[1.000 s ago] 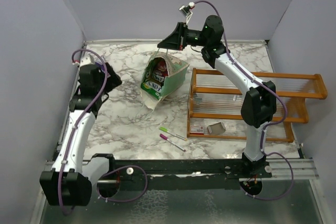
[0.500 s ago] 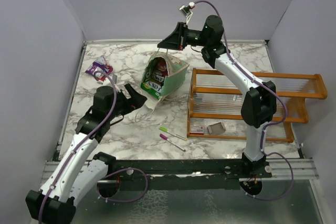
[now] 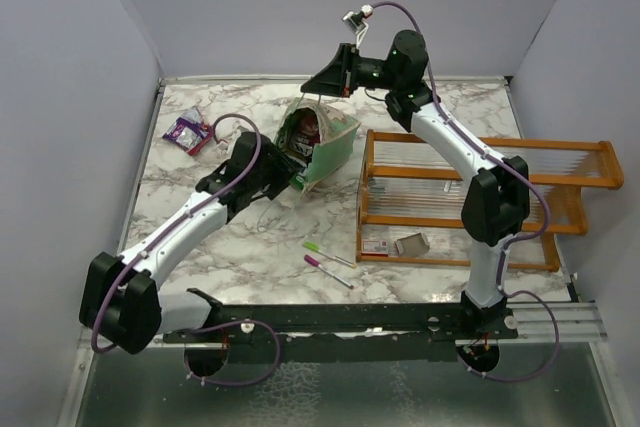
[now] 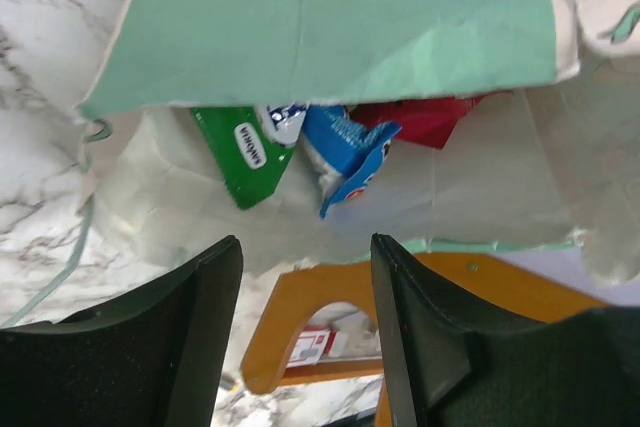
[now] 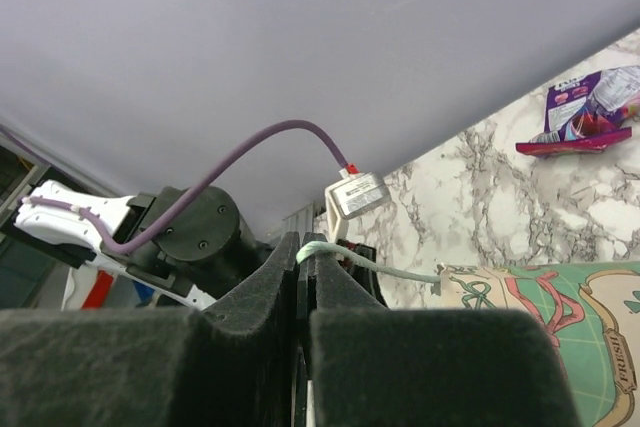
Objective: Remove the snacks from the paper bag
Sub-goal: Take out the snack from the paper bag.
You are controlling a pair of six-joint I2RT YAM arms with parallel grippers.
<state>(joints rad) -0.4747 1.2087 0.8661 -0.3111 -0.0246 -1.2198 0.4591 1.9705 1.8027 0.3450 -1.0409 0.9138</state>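
Observation:
The mint-green paper bag lies tilted, its mouth facing the near left. My right gripper is shut on its string handle above the bag's far edge and holds it up; the bag's printed side shows in the right wrist view. My left gripper is open and empty just at the bag's mouth. In the left wrist view, between my jaws, I see a green packet, a blue packet and a red packet inside the bag. A purple packet lies on the table at the far left.
An orange wooden rack stands right of the bag, with small boxes at its near end. Two thin pens lie on the marble table near the rack. Grey walls close in the left, back and right.
My left arm swung from the table's far left, where the purple packet now lies, to the bag's mouth. The right gripper kept its hold on the handle.

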